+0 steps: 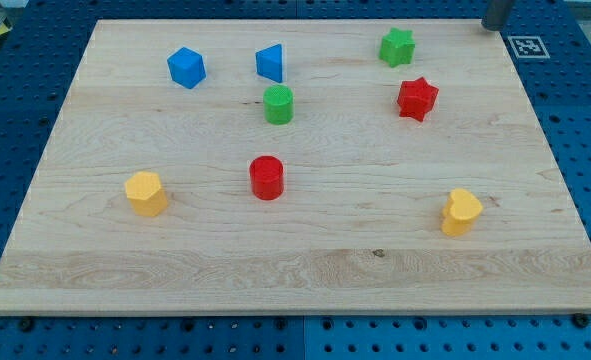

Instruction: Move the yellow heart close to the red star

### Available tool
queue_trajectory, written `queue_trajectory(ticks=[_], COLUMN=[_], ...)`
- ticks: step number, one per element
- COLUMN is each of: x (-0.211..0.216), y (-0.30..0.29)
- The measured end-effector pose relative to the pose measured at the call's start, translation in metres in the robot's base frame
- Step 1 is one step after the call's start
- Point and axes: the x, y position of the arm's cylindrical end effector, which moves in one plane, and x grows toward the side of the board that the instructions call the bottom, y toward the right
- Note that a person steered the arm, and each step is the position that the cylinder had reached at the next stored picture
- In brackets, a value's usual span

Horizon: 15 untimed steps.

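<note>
The yellow heart (461,211) lies near the view's right edge, low on the wooden board (305,270). The red star (417,99) lies above it and slightly left, well apart from it. My tip (493,27) shows at the view's top right corner, just inside the board's top edge. It is far above the heart, up and to the right of the red star, and touches no block.
A green star (397,46) sits just above the red star. A green cylinder (279,104) and a red cylinder (267,177) stand mid-board. A blue triangle (270,62) and a blue block (186,67) lie top left. A yellow block (146,193) lies at the left.
</note>
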Motion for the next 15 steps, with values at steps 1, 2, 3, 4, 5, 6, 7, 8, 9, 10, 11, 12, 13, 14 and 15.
queue_trajectory(ticks=[1, 2, 3, 4, 5, 6, 7, 8, 9, 10, 11, 12, 13, 14, 15], x=[0.0, 0.004, 0.005, 0.005, 0.007, 0.014, 0.028, 0.051, 0.08, 0.093, 0.112, 0.139, 0.176, 0.212, 0.234], y=[0.0, 0.0, 0.0, 0.0, 0.0, -0.002, -0.008, -0.021, -0.032, -0.037, -0.055, -0.072, -0.068, -0.058, -0.058])
